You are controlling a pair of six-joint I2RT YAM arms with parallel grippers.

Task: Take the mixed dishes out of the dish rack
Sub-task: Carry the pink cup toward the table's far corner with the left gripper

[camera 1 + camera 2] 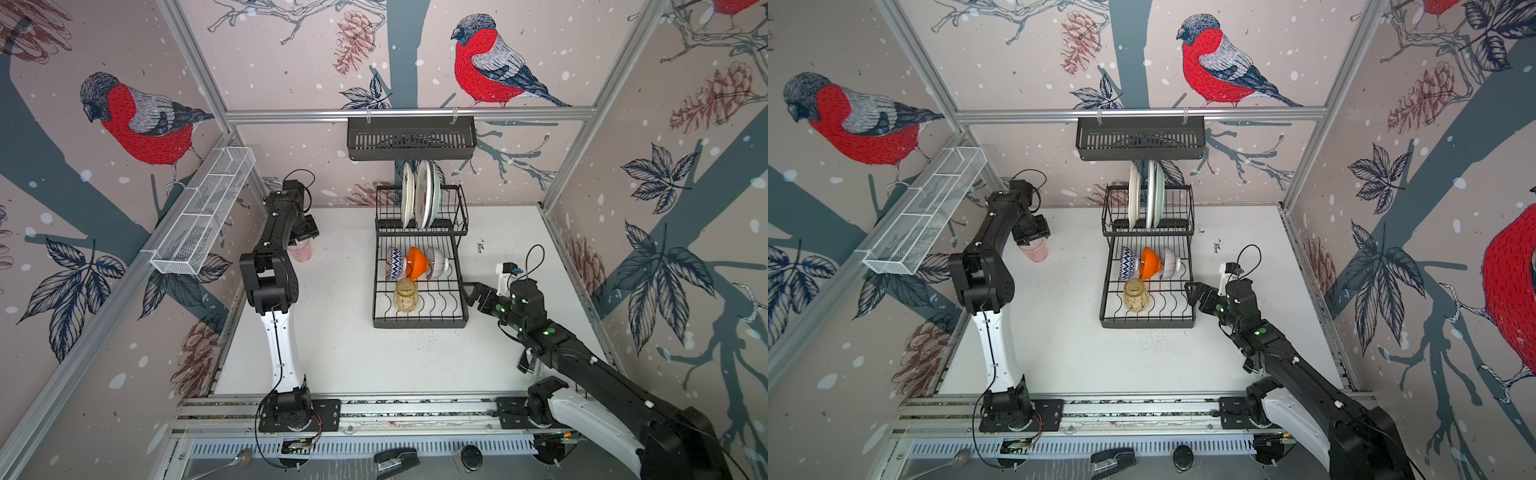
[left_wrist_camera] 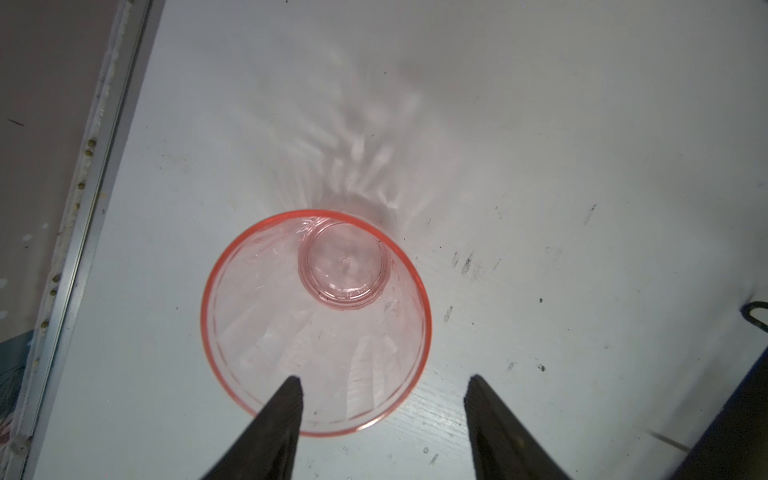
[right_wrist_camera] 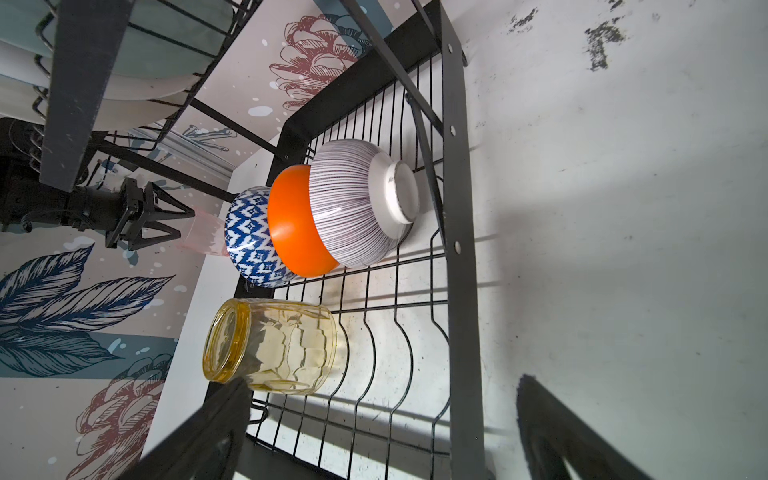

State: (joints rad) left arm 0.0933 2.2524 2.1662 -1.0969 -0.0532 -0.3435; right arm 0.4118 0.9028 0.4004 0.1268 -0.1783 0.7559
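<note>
Found right gripper wide open, empty, beside the dish rack on a scuffed white table; amber glass and three bowls in its lower tray. Saw pink glass upright on the table leftward, left gripper parted astride its rim, clamping nothing. Beyond, could not count the plates in its raised basket, against bird wallpaper.

Pink tumbler stands upright, apart from loaded rack.
</note>
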